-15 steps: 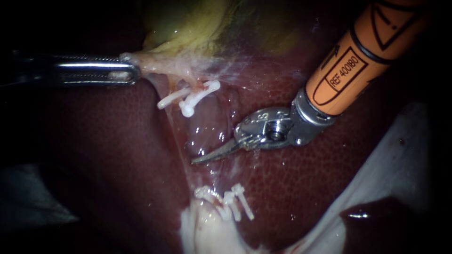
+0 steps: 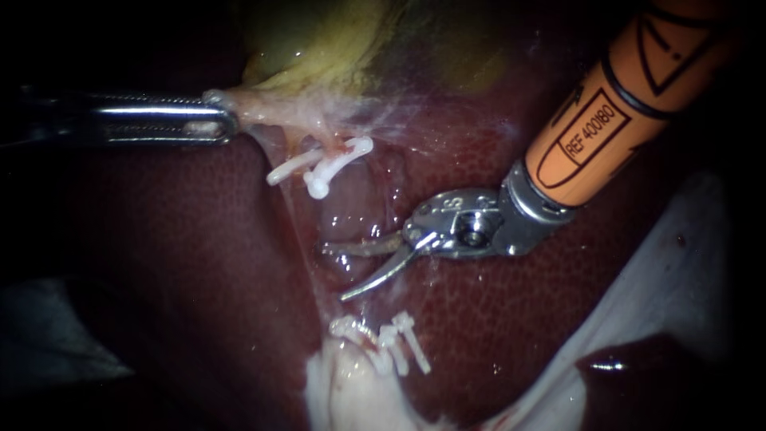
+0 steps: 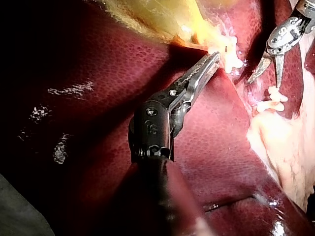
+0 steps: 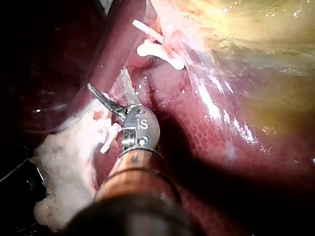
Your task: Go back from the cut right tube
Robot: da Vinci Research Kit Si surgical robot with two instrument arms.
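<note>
The left instrument, a slim steel shaft coming in flat, is clamping its jaws on the pale pink tissue strand under the yellow-green gallbladder. It's holding the strand taut, prob. to keep the clipped area stretched off the dark red liver. The right instrument, orange shaft w/ steel wrist, is holding its two curved blades apart w/ nothing gripped, over the wet gap btw the upper white plastic clips and the lower white clips. The cut tube is lying right there: one stump at the upper clips, the other by the lower ones, next to a whitish fatty lump. Can't tell which stump belongs to which tube. Open blades this near clipped stumps look risky, so backing out along the shaft seems safest. The left wrist view is showing the toothed edges of the clamping jaws, also visible from the endoscope. The right wrist view is showing one blade tip pointing at the upper clips and the other pointing up and left past the lower ones.
</note>
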